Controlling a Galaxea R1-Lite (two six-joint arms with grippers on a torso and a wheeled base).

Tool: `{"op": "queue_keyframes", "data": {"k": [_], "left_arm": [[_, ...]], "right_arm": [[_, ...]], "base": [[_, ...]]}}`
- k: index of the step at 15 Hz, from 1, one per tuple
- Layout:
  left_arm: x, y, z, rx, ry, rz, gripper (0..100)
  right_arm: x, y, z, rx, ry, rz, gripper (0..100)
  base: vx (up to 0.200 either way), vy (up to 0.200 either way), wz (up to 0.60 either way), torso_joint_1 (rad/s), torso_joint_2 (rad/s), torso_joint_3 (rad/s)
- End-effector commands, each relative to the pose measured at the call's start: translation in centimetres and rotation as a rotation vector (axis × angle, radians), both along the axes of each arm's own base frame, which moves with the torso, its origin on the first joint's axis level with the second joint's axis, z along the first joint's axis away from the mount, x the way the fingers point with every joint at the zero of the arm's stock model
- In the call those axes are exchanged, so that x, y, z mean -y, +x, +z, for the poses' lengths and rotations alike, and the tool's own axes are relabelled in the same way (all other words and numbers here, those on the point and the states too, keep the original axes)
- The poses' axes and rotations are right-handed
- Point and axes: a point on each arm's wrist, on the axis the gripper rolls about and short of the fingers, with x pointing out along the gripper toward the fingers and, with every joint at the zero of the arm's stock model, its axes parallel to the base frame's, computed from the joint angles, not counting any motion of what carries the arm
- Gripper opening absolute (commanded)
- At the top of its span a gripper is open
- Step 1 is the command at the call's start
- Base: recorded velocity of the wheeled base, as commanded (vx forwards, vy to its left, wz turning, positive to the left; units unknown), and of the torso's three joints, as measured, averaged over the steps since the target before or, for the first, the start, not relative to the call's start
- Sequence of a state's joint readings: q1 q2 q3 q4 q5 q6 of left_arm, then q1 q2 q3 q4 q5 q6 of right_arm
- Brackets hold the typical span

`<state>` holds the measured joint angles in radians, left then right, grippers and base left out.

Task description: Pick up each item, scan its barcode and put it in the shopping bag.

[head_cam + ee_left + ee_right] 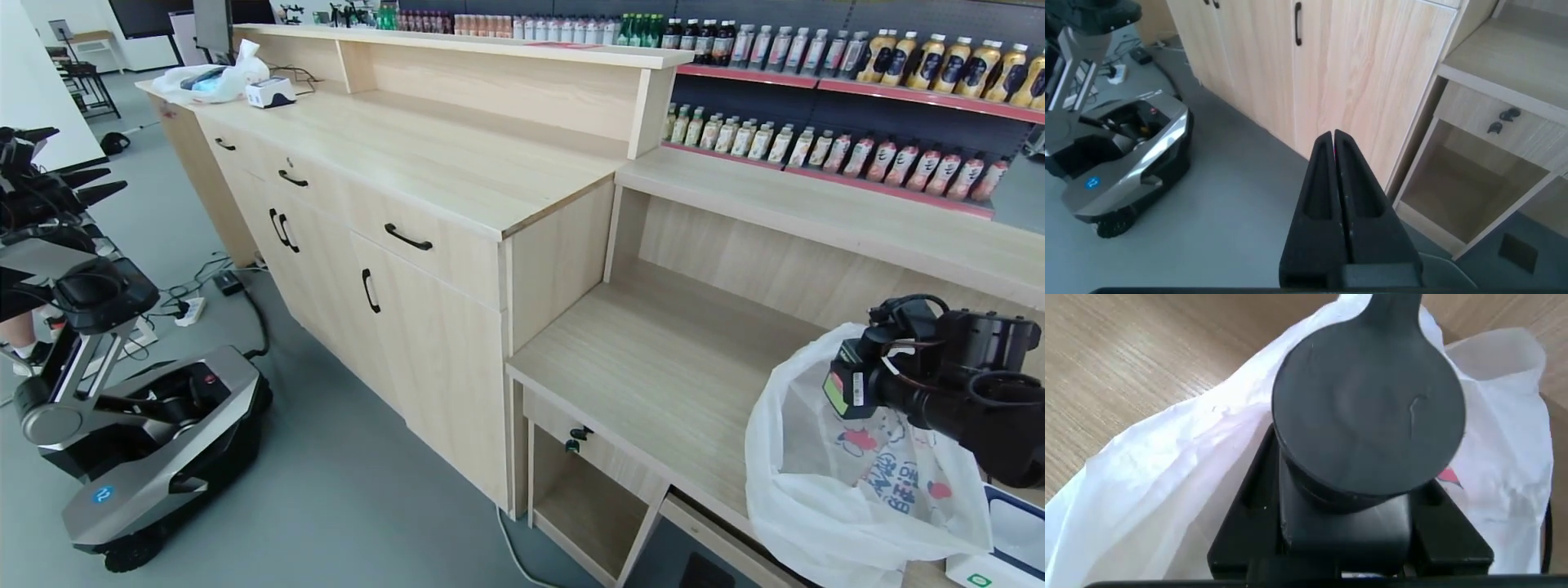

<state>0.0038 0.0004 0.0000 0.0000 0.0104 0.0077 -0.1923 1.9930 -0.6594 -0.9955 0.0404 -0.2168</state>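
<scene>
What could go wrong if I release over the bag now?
The dark grey round item in the right gripper hides the mouth of the thin white plastic shopping bag, so a release might miss. That bag sits near the front edge of the light wooden counter and could slide off.

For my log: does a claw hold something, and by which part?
Right claw holds a dark round object by its lower sides; left claw is shut on nothing.
</scene>
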Motion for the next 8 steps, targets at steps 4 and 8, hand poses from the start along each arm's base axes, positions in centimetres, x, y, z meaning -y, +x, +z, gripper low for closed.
{"op": "queue_keyframes", "data": {"k": [4, 8], "left_arm": [[0.0, 0.0, 0.0, 0.0, 0.0, 0.001, 0], [0.0, 0.0, 0.0, 0.0, 0.0, 0.001, 0]], "right_arm": [[0.2, 1.7, -3.0, -0.04, 0.05, 0.057, 0], [0.3, 2.4, -3.8, -0.039, 0.052, 0.059, 0]], "base": [[0.0, 0.0, 0.0, 0.0, 0.0, 0.0], [0.0, 0.0, 0.0, 0.0, 0.0, 0.0]]}}
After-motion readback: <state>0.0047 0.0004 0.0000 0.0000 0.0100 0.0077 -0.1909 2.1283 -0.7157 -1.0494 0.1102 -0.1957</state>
